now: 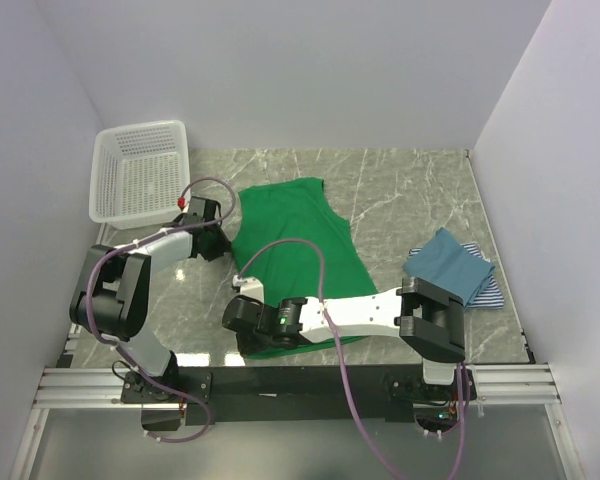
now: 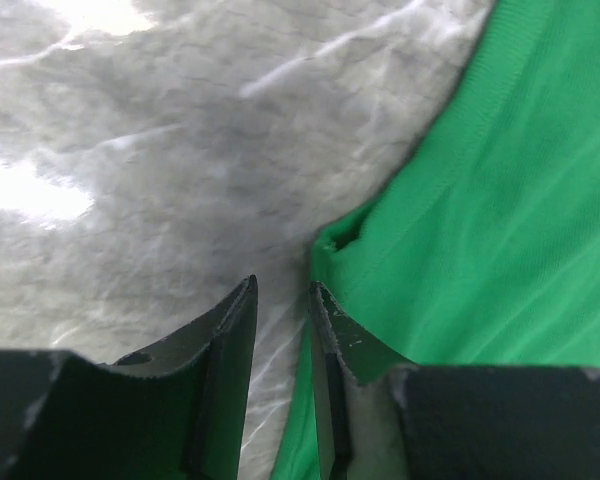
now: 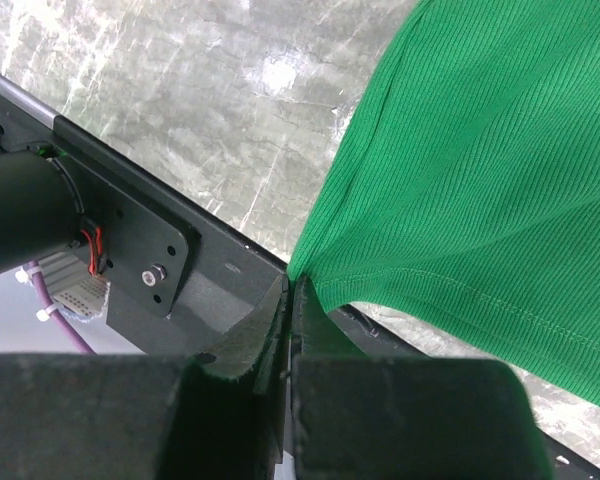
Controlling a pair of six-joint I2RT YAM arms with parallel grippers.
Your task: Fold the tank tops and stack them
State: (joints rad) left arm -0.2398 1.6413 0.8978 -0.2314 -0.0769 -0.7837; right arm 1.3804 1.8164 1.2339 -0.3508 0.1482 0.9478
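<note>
Green tank top [image 1: 300,235] lay spread mid-frame for folding.
My right gripper [image 3: 290,300] pinched its lower-left hem corner; my left gripper [image 2: 283,290], jaws slightly spread and empty, sat beside the underarm corner, likely to grasp it.

Green top [image 1: 300,235] spread mid-table; teal top [image 1: 448,262] folded atop striped top [image 1: 488,293], right.

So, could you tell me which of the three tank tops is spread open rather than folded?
The bright green cloth tank top, spread in the middle. The plain teal-blue top lies folded on the navy-and-white striped top at the right.
</note>
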